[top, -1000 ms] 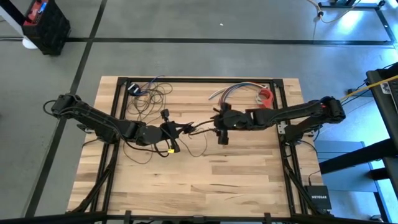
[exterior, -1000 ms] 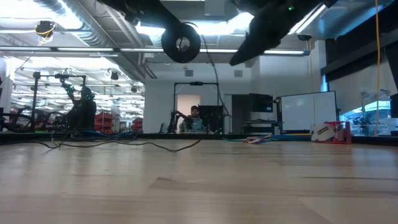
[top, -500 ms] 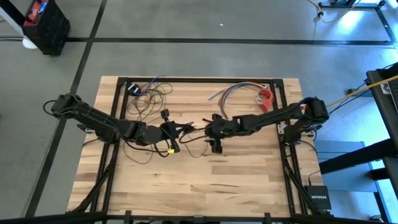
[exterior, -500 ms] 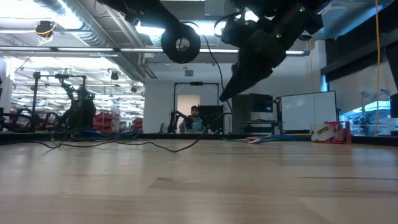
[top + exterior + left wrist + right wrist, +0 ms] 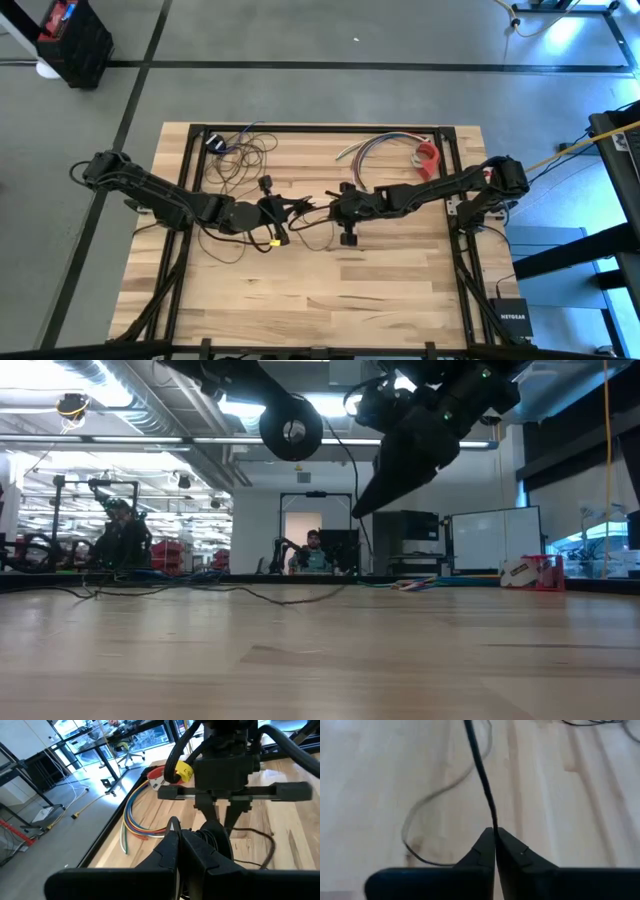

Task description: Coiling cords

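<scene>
Clearly the cord point(image 5: 238, 160) is a light, limp thing: a thin dark wire that sags and springs into loose loops, most of them tangled near the far left corner of the wooden table point(image 5: 400, 290), with a strand trailing toward the middle. I'd judge it slippery and prone to uncoiling, so it wants a pinch on a single strand close to the last loop, not a grab at the tangle. Both arms reach well above the wood toward the table's centre, meeting almost tip to tip. The right gripper point(image 5: 494, 836) has its fingers clenched on one strand, which runs straight out from between the tips and then curves down onto the wood. The left gripper point(image 5: 178, 834) is also pressed closed, with dark wire bunched just beyond its tips; in its wrist view I cannot tell for sure that it holds the strand. From table height a small round black puck point(image 5: 291, 429) hangs up near the arms. A bundle of coloured wires point(image 5: 375, 146) lies apart at the far edge.
</scene>
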Available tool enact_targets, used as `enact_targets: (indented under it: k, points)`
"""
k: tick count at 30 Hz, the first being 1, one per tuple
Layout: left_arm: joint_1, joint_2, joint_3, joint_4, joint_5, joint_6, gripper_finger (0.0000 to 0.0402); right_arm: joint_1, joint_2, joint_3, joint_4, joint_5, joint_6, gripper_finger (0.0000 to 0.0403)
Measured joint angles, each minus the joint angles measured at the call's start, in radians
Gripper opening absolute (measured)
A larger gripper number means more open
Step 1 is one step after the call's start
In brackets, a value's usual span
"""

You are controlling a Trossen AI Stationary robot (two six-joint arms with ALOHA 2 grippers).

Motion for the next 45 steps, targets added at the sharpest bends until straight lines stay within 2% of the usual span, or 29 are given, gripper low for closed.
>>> enact_targets:
  k: [4,7,19,23,28,34,39,45]
  points:
    - [-0.005,0.0,0.0,0.002,0.0,0.0,0.0007,0.0,-0.014,0.0,-0.061,0.116,-0.021,0.0018]
    - [-0.023,-0.003,0.0,0.008,-0.001,0.0,0.0007,0.0,-0.044,0.0,-0.102,0.188,-0.041,0.0008]
    - [-0.018,-0.008,0.0,-0.07,-0.001,-0.045,0.0003,0.0,-0.204,0.0,-0.046,0.197,-0.113,0.0004]
    - [-0.033,-0.008,0.0,-0.024,0.001,-0.018,0.0002,-0.009,-0.189,0.0,-0.063,0.231,-0.124,0.0003]
    - [-0.062,-0.008,0.0,0.071,0.003,0.044,0.0002,-0.034,-0.129,0.0,-0.055,0.213,-0.123,0.0002]
    - [-0.067,-0.008,0.0,0.18,0.005,0.099,0.0003,-0.032,-0.022,0.0,0.102,0.123,-0.121,0.0002]
    - [-0.052,-0.008,0.0,0.234,0.051,0.109,0.0002,-0.032,0.061,0.0,0.33,0.064,-0.149,0.0005]
    - [-0.037,-0.01,0.0,0.244,0.048,0.103,0.0002,-0.034,0.12,-0.001,0.573,0.001,-0.151,0.0018]
